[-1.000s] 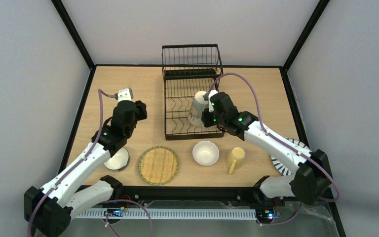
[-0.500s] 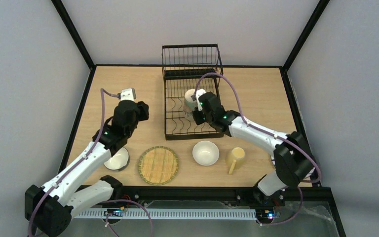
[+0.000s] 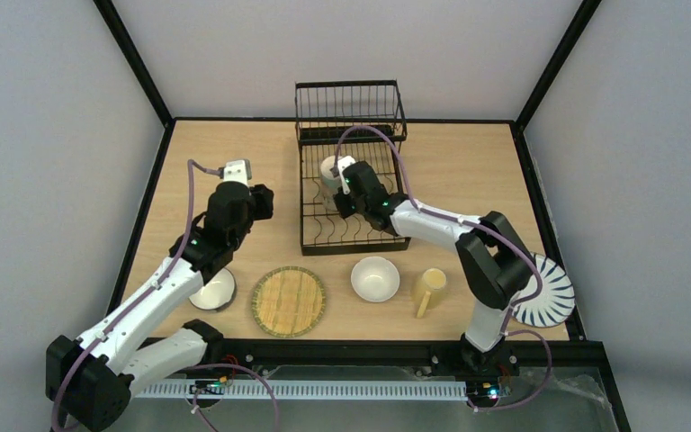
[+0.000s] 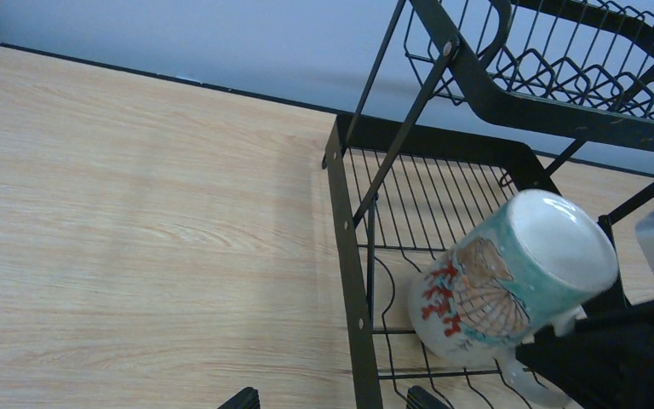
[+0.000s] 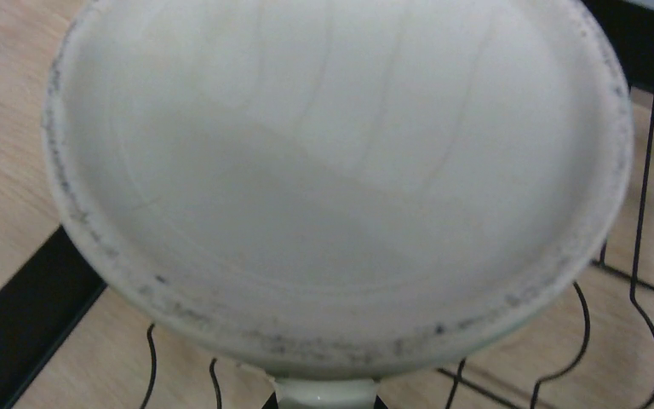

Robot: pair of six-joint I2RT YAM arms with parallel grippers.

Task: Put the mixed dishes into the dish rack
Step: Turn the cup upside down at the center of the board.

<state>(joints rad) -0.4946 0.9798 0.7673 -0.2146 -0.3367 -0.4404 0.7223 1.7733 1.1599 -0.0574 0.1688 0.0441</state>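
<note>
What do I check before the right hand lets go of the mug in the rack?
1. Grip: right hand shut on the patterned mug at its handle. ok
2. Position: mug over the dish rack lower tray, near its left rail. ok
3. Attitude: mug base up but tilted. not ok
4. Mug rim resting on the tray wires. cannot tell
5. Left hand open, holding nothing, outside the rack. ok
</note>
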